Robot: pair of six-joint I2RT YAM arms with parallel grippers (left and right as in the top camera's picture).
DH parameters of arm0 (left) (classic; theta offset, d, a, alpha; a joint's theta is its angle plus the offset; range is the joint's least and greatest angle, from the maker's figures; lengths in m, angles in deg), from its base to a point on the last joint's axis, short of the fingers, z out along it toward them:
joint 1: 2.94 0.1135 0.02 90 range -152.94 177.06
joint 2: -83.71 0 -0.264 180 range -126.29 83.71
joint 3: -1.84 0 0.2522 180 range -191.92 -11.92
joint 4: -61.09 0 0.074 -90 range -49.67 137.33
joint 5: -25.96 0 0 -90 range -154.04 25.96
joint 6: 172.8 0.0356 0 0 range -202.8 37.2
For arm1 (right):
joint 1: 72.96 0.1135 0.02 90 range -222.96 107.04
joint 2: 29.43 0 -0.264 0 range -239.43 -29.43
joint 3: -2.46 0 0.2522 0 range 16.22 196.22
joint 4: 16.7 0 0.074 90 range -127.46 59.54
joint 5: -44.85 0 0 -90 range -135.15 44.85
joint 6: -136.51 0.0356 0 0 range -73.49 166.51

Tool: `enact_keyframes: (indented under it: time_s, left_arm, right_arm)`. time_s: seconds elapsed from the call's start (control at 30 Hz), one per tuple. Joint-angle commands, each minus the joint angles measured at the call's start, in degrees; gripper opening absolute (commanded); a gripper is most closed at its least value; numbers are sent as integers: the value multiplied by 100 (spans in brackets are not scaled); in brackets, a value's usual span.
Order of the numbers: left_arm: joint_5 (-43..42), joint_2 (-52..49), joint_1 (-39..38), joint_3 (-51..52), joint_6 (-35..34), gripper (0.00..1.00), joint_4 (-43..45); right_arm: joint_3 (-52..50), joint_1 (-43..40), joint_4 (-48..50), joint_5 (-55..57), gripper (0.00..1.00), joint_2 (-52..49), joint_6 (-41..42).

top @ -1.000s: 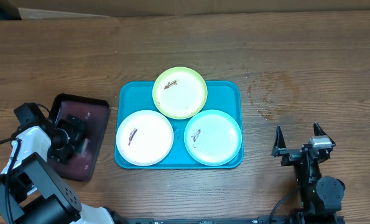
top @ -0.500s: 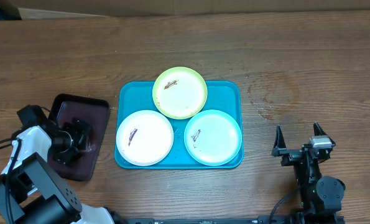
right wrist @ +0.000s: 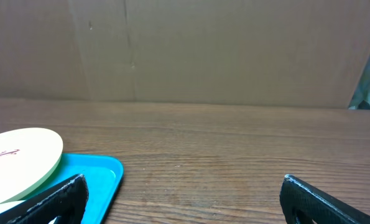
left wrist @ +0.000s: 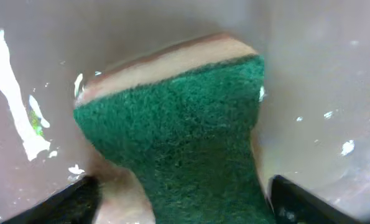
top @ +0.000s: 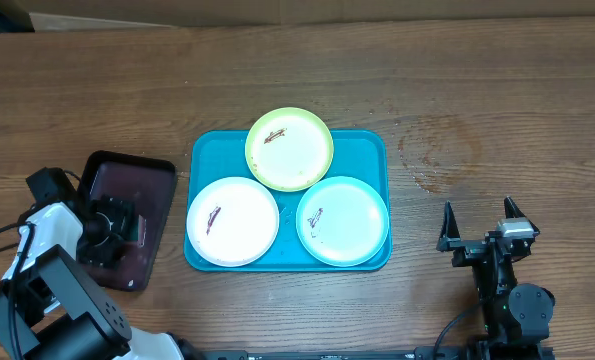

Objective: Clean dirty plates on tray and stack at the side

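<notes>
Three plates lie on the turquoise tray: a yellow-green plate at the back, a white plate at front left and a white plate with a teal rim at front right. Each has a small dark smear. My left gripper is down in the dark maroon tray, its fingers closing around a green sponge. My right gripper is open and empty right of the turquoise tray. In the right wrist view the fingers frame mostly bare table, with the yellow-green plate at the left edge.
The maroon tray sits left of the turquoise tray with a narrow gap between them. Bare wooden table lies behind the tray and between it and my right gripper. A cardboard wall stands at the table's far edge.
My left gripper shifted slightly over the maroon tray, and that tray stayed where it was. The plates, the turquoise tray and the right arm have not moved.
</notes>
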Motion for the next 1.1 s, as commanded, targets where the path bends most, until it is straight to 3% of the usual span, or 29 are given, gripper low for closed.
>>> enact_keyframes:
  time_s: [0.0,0.13,0.23,0.37,0.43,0.53,0.57,0.6,0.63,0.67,1.07]
  left_arm:
    - [-426,-122,-20,103,-511,75,-20]
    - [-785,-122,-17,103,-511,71,-85]
    - [-789,-122,-17,103,-511,48,-90]
    - [-782,-122,-20,103,-511,28,-90]
    - [-778,-122,-17,103,-509,6,-90]
    - [-778,-122,-17,103,-505,4,-101]
    - [-778,-122,-17,103,-503,6,-98]
    - [-778,-122,-17,103,-490,28,-98]
    - [-778,-122,-17,103,-483,54,-96]
    - [-778,-122,-17,103,-483,100,-94]
    - [730,-122,-17,103,-487,100,116]
  right_arm:
    - [-59,-26,35,20,100,46,-20]
    - [-59,-26,35,20,100,46,-20]
    - [-59,-26,35,20,100,46,-20]
    - [-59,-26,35,20,100,46,-20]
    - [-59,-26,35,20,100,46,-20]
    - [-59,-26,35,20,100,46,-20]
    - [-59,-26,35,20,100,46,-20]
    - [-59,-26,35,20,100,46,-20]
    - [-59,-26,35,20,100,46,-20]
    - [-59,-26,35,20,100,46,-20]
    - [-59,-26,35,20,100,46,-20]
